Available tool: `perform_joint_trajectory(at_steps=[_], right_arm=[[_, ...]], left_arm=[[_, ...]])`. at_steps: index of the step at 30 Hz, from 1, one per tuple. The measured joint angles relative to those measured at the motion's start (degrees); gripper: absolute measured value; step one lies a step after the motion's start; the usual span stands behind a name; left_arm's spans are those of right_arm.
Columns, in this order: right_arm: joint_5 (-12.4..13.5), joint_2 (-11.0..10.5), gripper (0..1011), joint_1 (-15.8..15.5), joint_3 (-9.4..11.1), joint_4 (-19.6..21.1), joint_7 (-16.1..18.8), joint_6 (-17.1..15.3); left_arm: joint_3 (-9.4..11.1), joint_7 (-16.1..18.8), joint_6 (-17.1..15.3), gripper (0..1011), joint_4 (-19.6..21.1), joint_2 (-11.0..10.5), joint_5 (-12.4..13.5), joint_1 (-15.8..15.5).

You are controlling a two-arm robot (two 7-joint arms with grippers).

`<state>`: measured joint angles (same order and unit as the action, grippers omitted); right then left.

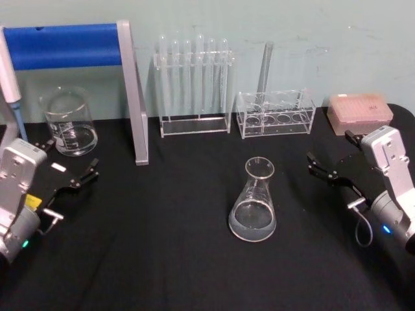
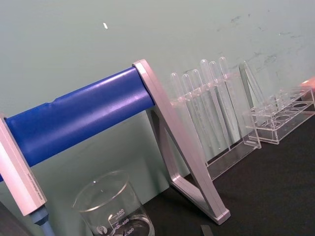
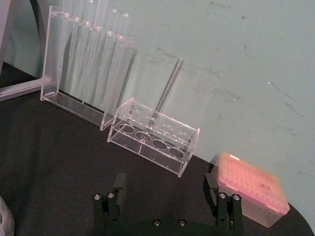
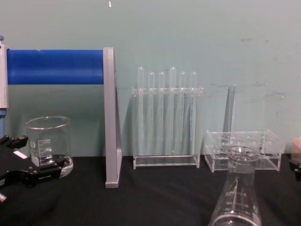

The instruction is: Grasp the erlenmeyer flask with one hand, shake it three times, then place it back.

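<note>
The erlenmeyer flask stands upright on the black table, a little right of centre, with a clear conical body and a flared rim. It rises large at the lower right in the chest view. My right gripper is open to the flask's right, a short gap away, and nothing sits between its fingers. On the far left my left gripper is open and empty, close in front of a glass beaker. In the chest view the left gripper comes in from the left edge.
A grey stand with a blue roller stands at the back left and a pipette hangs at the left edge. Behind the flask are a tall test tube rack and a low clear rack. A pink tip box sits at the back right.
</note>
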<state>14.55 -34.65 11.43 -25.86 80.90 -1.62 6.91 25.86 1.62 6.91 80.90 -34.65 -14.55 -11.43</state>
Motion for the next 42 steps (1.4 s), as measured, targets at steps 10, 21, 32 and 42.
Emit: perform_joint_trajectory(at_steps=[10,21,32,42], right_arm=[[0.0,0.0,1000,0.0,0.0,0.0,0.0,0.0],[0.0,0.0,1000,0.0,0.0,0.0,0.0,0.0],[0.0,0.0,1000,0.0,0.0,0.0,0.0,0.0],[0.0,0.0,1000,0.0,0.0,0.0,0.0,0.0]], left_arm=[[0.0,0.0,0.0,1001,0.0,0.0,0.0,0.0],[0.0,0.0,0.0,1001,0.0,0.0,0.0,0.0],[0.0,0.0,0.0,1001,0.0,0.0,0.0,0.0],[0.0,0.0,0.0,1001,0.0,0.0,0.0,0.0]])
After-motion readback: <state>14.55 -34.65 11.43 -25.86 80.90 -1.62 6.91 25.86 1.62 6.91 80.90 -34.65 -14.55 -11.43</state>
